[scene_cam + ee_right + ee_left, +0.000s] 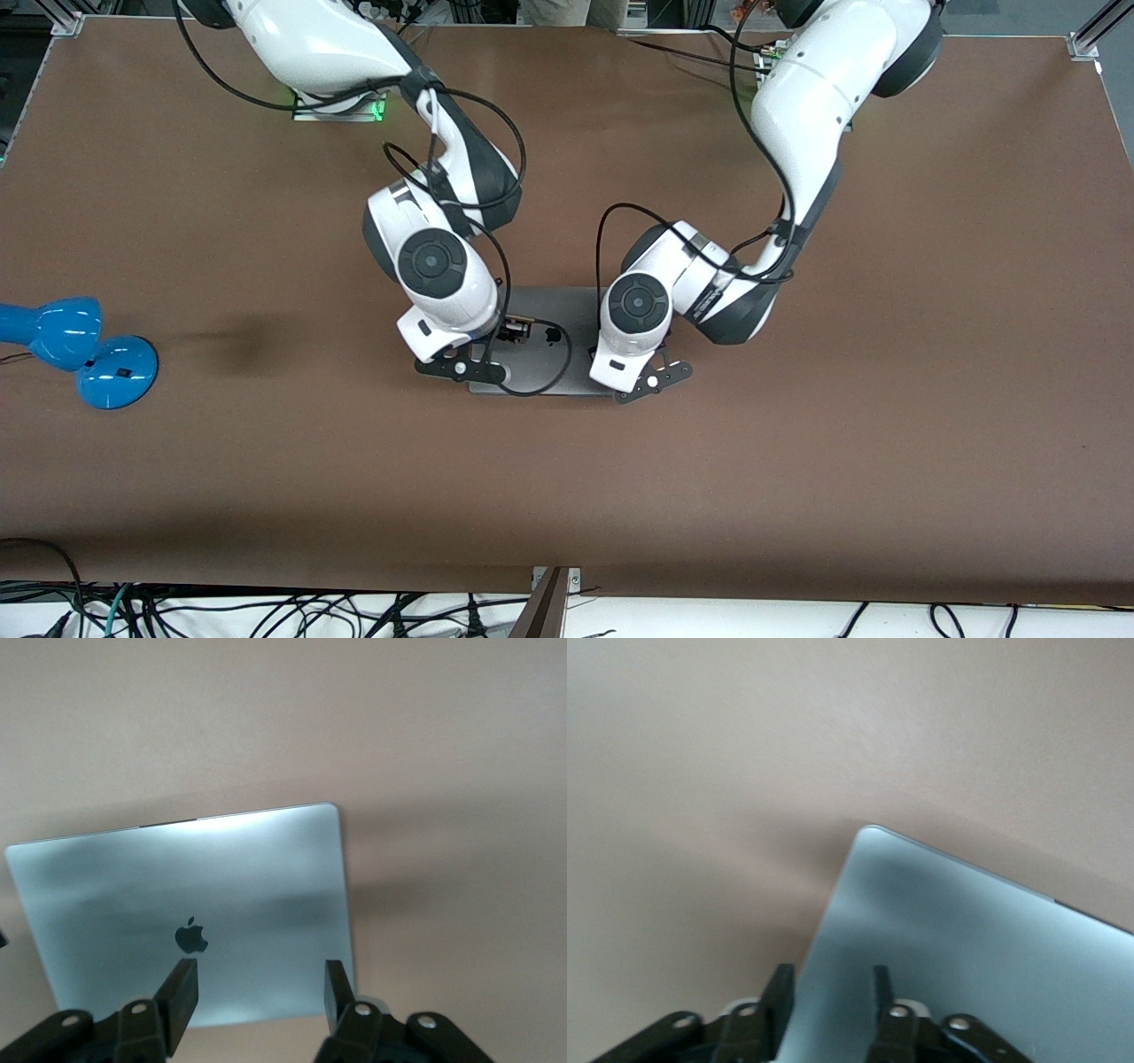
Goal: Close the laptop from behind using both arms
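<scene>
Laptop (540, 341) lay shut.
Left gripper (830, 992) and right gripper (257, 988) hovered over the lid, both parted, holding nothing.

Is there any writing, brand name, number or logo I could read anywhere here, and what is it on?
No words or numbers can be read anywhere.
Black apple logo, a sign and not text: on the closed lid of the silver laptop.
Small dark marking on the left arm, near its wrist: too small to read.
The blue desk lamp and the brown table show no lettering.
</scene>
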